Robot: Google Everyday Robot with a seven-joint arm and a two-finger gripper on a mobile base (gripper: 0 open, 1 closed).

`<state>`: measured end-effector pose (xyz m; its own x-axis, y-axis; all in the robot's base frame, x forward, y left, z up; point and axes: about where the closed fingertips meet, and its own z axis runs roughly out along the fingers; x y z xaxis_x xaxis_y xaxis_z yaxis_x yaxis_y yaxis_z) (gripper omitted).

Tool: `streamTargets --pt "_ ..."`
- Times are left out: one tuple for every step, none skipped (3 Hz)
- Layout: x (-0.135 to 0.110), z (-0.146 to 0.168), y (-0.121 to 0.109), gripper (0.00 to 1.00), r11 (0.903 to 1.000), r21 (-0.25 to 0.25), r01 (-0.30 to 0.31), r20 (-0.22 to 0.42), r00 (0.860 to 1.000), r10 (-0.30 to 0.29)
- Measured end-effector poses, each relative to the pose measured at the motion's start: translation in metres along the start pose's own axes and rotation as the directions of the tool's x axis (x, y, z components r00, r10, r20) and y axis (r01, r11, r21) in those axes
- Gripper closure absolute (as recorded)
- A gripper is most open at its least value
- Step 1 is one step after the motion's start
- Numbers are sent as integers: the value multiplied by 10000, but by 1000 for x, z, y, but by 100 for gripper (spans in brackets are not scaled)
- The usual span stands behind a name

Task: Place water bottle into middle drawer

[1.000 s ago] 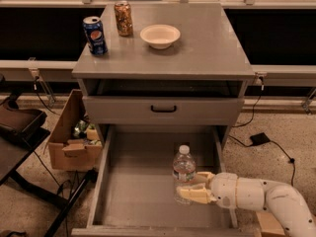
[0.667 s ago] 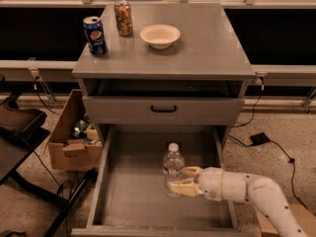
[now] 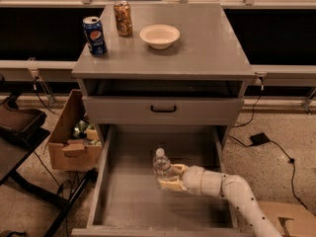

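Middle drawer (image 3: 129, 201) is pulled fully out below the cabinet, grey floor showing. The water bottle (image 3: 161, 165) stands upright inside the drawer space, about mid-width and slightly toward the right wall, white cap on top. Can't tell whether its base touches the drawer floor.

The gripper (image 3: 167, 176) is inside the drawer too, at the bottle's right side, at the end of the white arm (image 3: 237, 191), which comes in from the lower right over the drawer's right wall. The tan fingers (image 3: 171, 184) are pinched on the bottle's lower body — one on the far side, one on the near side, bottle between them.

The upper drawer front (image 3: 197, 111) with its black handle (image 3: 163, 109) is closed, directly above the open drawer.

On the counter (image 3: 212, 48): blue Pepsi can (image 3: 94, 35) at the left front, gold-brown can (image 3: 123, 18) just behind and to its right, white bowl (image 3: 159, 36) right of both cans — all three upright and apart from each other.

On the floor left of the cabinet is an open cardboard box (image 3: 69, 144) with some items in it. A black power adapter (image 3: 259, 138) with its cable lies on the floor to the right.
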<state>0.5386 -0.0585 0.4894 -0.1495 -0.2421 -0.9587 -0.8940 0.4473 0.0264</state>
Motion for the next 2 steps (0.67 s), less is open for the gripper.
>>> streamTargets --pt "20 27 -9 100 9979 446 463 167 9987 -471" --pt "37 59 -15 98 9969 311 719 48 9974 -721"
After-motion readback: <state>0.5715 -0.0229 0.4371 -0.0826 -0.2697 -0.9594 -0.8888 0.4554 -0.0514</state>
